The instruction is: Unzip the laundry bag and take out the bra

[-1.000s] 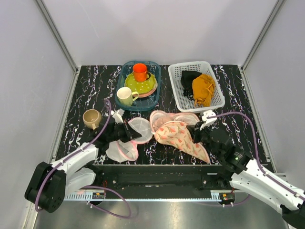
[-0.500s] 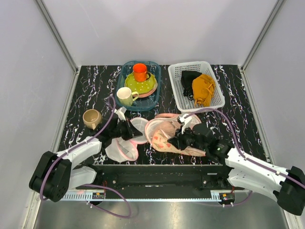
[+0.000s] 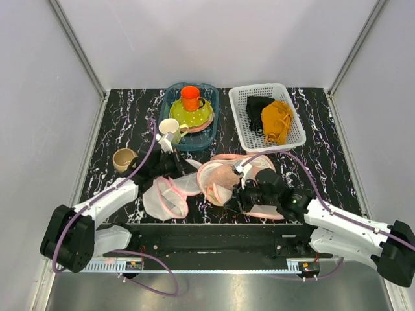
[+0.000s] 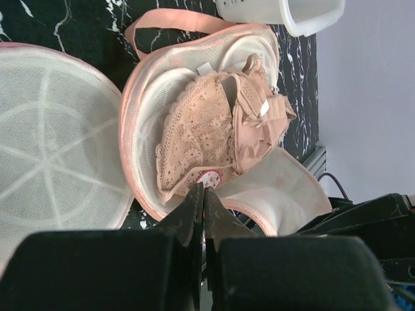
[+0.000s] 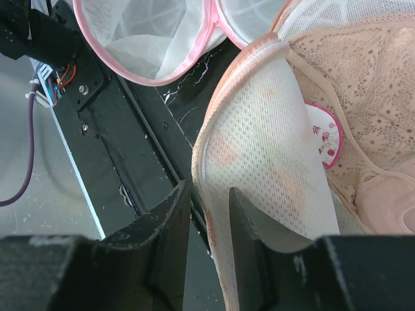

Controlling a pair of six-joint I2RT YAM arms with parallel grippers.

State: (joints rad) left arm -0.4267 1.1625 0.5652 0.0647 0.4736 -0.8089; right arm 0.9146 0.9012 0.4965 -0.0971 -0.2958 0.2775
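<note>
Overhead view of a black marbled table (image 3: 318, 162). The laundry bag (image 3: 206, 175) lies unzipped near the middle of the near edge. It is a peach fabric case of 2 rounded lobes with a pink rim, spread open so its pale lining faces up.

In the left wrist view, the bra (image 4: 201, 123) sits bunched inside 1 lobe of the bag (image 4: 130, 110). It is pinkish-beige lace with smoother folded fabric beside it and a small white tag (image 4: 262, 109). A round pink-printed label (image 4: 211, 177) lies at the near rim.

The left gripper (image 4: 202, 194) has its fingers pressed together, tips right at that rim; whether it pinches anything cannot be told.

The right gripper (image 5: 209, 207) has its fingers a narrow way apart. The edge of the bag's white mesh flap (image 5: 259, 162) runs down between them, not visibly clamped.

A round white mesh pouch (image 3: 170, 195) lies just left of the bag.
</note>
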